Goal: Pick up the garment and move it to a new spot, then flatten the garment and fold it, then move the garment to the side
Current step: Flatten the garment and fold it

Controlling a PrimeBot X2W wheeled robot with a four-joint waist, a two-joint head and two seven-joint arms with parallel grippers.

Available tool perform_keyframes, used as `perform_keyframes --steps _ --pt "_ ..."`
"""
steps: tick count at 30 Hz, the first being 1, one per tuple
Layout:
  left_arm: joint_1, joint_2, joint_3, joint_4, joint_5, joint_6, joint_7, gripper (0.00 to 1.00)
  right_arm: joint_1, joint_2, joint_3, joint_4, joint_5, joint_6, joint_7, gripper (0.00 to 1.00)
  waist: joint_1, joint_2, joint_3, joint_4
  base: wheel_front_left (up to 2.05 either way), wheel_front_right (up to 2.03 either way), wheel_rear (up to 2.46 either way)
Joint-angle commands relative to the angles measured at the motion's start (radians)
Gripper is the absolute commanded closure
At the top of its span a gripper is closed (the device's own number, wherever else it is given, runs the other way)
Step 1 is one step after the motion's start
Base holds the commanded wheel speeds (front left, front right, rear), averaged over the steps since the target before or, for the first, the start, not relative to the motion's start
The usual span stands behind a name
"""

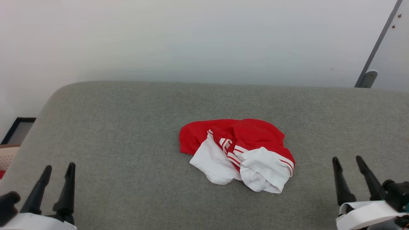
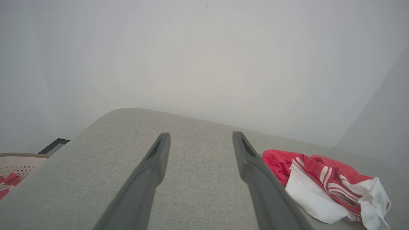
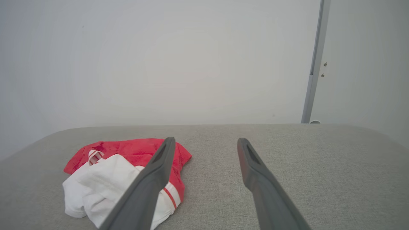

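While the garment (image 1: 236, 153) lay crumpled at the middle of the grey padded surface (image 1: 111, 127), left gripper (image 1: 60, 165) and right gripper (image 1: 346, 157) stood spread, empty, well apart from it. Likely light, limp; best pinched at a raised red fold or sleeve hem.

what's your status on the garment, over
Open and empty: left end effector, right end effector. Crumpled garment mid grey cushion, untouched. Nothing lying between it and either end effector.
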Motion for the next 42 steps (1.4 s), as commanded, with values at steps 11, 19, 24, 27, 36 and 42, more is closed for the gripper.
perform_keyframes --steps 11,19,24,27,36,42 --pt "-0.014 -0.036 0.002 0.014 0.024 -0.018 -0.004 0.0 -0.049 -0.02 0.151 0.045 0.043 -0.001 0.04 0.0 0.0 0.0 0.017 0.064 0.0 0.0 0.0" --pt "-0.056 -0.062 -0.038 0.022 0.036 -0.036 0.0 0.0 -0.12 -0.04 0.239 0.085 0.065 -0.001 0.152 0.0 0.0 0.0 0.061 0.158 0.0 0.0 0.0" --pt "-0.089 -0.084 -0.057 0.05 0.043 -0.055 -0.002 0.0 -0.155 -0.043 0.259 0.126 0.067 -0.001 0.235 0.0 0.0 0.0 0.088 0.21 0.0 0.0 0.0" --pt "-0.105 -0.098 -0.061 0.071 0.051 -0.066 -0.003 0.0 -0.172 -0.045 0.262 0.156 0.055 -0.001 0.279 0.0 0.0 0.0 0.1 0.233 0.0 0.0 0.0" --pt "-0.131 -0.136 -0.054 0.112 0.073 -0.093 -0.004 0.0 -0.21 -0.04 0.256 0.206 -0.009 -0.001 0.335 1.0 0.0 0.0 0.117 0.268 0.0 0.0 0.0" --pt "-0.127 -0.149 -0.023 0.122 0.082 -0.104 -0.004 0.0 -0.203 -0.043 0.223 0.169 0.012 -0.001 0.363 1.0 0.0 0.0 0.117 0.26 0.0 0.0 0.0"
